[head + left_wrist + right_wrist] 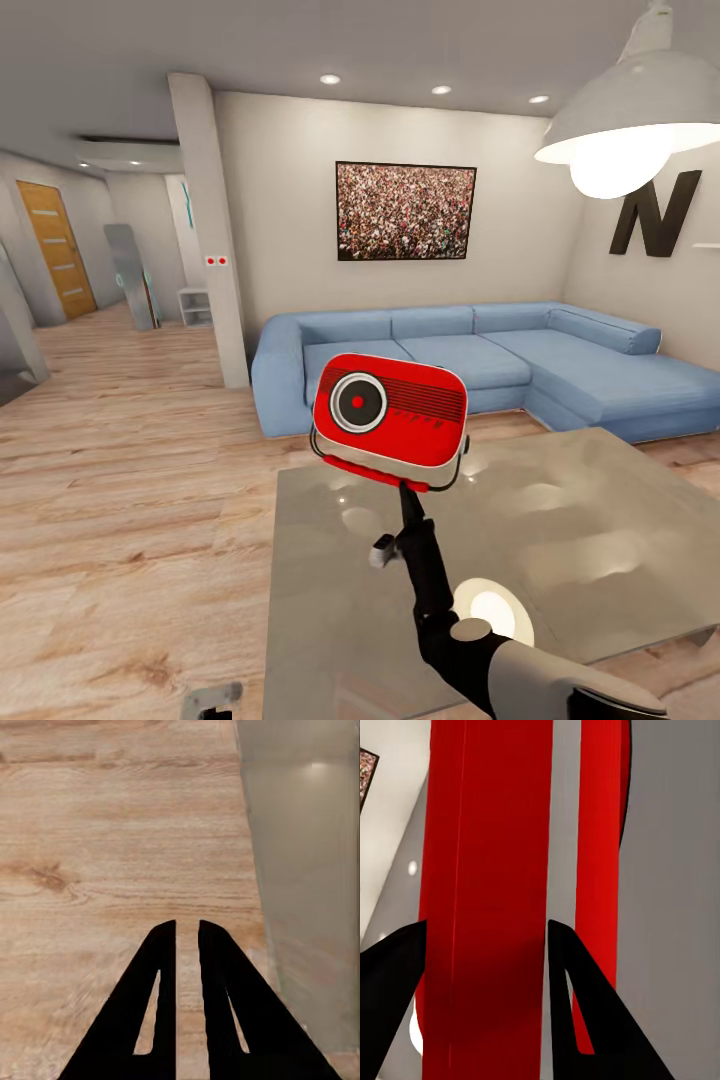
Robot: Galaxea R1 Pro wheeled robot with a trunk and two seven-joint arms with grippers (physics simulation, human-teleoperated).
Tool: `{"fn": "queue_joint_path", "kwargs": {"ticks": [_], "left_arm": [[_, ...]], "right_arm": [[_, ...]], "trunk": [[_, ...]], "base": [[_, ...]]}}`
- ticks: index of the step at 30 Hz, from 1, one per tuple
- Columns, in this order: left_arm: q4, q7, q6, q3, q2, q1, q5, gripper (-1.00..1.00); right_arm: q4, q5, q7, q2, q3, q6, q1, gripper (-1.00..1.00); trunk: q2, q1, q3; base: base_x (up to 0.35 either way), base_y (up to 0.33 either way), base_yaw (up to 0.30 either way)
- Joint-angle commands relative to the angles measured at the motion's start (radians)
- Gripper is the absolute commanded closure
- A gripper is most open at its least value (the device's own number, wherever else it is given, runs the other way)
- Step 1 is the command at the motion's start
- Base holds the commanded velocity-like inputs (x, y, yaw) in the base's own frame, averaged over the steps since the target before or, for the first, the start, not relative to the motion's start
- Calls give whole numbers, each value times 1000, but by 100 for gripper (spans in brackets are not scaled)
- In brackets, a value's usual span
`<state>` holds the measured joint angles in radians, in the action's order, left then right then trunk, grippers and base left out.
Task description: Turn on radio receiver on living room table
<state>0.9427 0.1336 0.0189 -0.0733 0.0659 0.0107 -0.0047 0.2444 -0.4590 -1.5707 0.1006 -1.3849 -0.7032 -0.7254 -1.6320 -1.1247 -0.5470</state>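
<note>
Drop risk: the radio receiver is held up in the air over the near part of the counter; I judge that a slip would land it on the glossy top or off the edge onto the wood floor
Cause: in the head view the grip looks to be on the thin red handle only, with the wide body above it, so a jolt or tilt could lever it loose
Switch risk: pressing the front knob with no second support may push the radio out of the grasp
Right hand: fingers spread around the red handle, one on each side, closed on it and carrying it
Left hand: nearly closed, a thin gap between the fingers, holding nothing, low over the floor just beside the counter edge
Radio position: upside down, front toward the head camera, sofa well behind
</note>
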Motion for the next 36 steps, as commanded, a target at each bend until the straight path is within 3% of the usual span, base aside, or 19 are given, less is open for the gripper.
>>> {"fn": "queue_joint_path", "kwargs": {"ticks": [1, 9, 13, 15, 18, 20, 23, 27, 32, 33, 36], "left_arm": [[30, -1, 0, -1, -1, 0, 0, 100], [161, 58, 16, -23, 13, 0, 8, 100], [352, 13, 201, 15, 34, -4, 9, 100], [450, -58, 316, 27, 50, -21, 10, 100], [514, -160, 388, 33, 85, -41, 11, 100], [535, -217, 408, 35, 109, -58, 8, 100], [546, -242, 415, 40, 109, -76, 7, 100], [542, -255, 416, 117, 109, -143, 8, 100], [533, -260, 469, 146, 109, -242, 11, 100], [534, -267, 501, 148, 109, -258, 23, 100], [528, -286, 553, 150, 109, -322, 106, 100]], "right_arm": [[0, -3, 0, 0, -1, 2, 0, 100], [-1, -2, 0, 0, 1, -3, 0, 100], [-35, -3, 0, 0, -4, -32, 0, 100], [-50, -4, 0, -1, -5, -64, 0, 100], [-63, -4, 0, -1, -6, -77, 0, 100], [-74, -17, 0, -1, -11, -82, 0, 100], [-85, -49, 0, -1, -15, -84, 0, 100], [-121, -63, 0, -1, -17, -85, 0, 100], [-135, -67, 0, -1, -16, -84, 0, 100], [-140, -67, 0, -1, -16, -84, 0, 100], [-148, -67, 0, -1, -16, -84, 0, 100]], "trunk": [[0, 0, 0], [0, 0, 0], [0, 0, 0], [0, 0, 0], [0, 0, 0], [0, 0, 0], [0, 0, 0], [0, 0, 0], [0, 0, 0], [0, 0, 0], [0, 0, 0]], "base": [[0, 0, 0], [0, 0, 0], [0, 0, 0], [0, 0, 0], [0, 0, 0], [0, 0, 0], [0, 0, 0], [0, 0, 0], [0, 0, 0], [0, 0, 0], [0, 0, 0]]}}
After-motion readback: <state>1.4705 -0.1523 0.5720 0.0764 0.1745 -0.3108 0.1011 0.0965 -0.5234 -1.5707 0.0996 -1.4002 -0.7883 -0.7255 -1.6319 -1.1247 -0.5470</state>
